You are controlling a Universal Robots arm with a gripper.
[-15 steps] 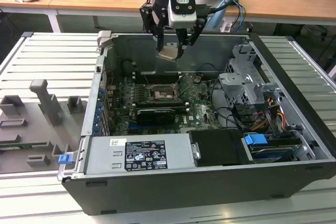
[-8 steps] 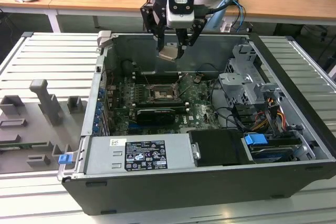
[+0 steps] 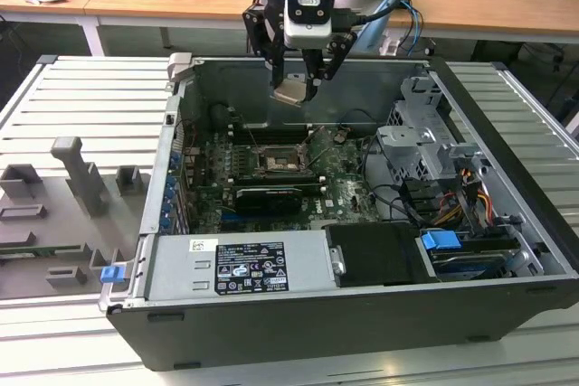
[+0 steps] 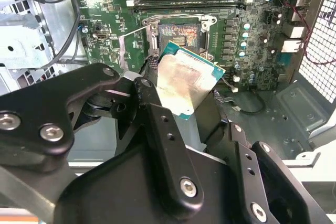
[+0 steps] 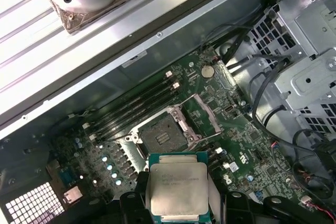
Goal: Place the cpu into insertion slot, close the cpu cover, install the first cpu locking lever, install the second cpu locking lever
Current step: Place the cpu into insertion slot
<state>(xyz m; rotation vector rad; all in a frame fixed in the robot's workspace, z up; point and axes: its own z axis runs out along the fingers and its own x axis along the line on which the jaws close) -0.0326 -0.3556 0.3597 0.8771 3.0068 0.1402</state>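
Note:
My gripper (image 3: 294, 88) is shut on the cpu (image 3: 291, 92), a flat silver-grey square with a green edge. It holds the cpu tilted, high above the open computer case. In both wrist views the cpu (image 4: 185, 80) (image 5: 176, 187) sits between the black fingers (image 4: 157, 129). The insertion slot (image 5: 161, 132) (image 4: 178, 36) lies below on the green board, its dark centre bare. In the exterior view the insertion slot (image 3: 276, 162) is well under the gripper. The cpu cover (image 5: 198, 116) stands swung open beside the slot.
Long black memory slots (image 5: 131, 111) run beside the socket. A black card (image 3: 269, 198) lies nearer the exterior view's front. A metal drive cage (image 3: 425, 146) with cables fills the case's right. A power supply (image 3: 240, 264) spans the front, and grey fixtures (image 3: 81, 178) stand on the table at left.

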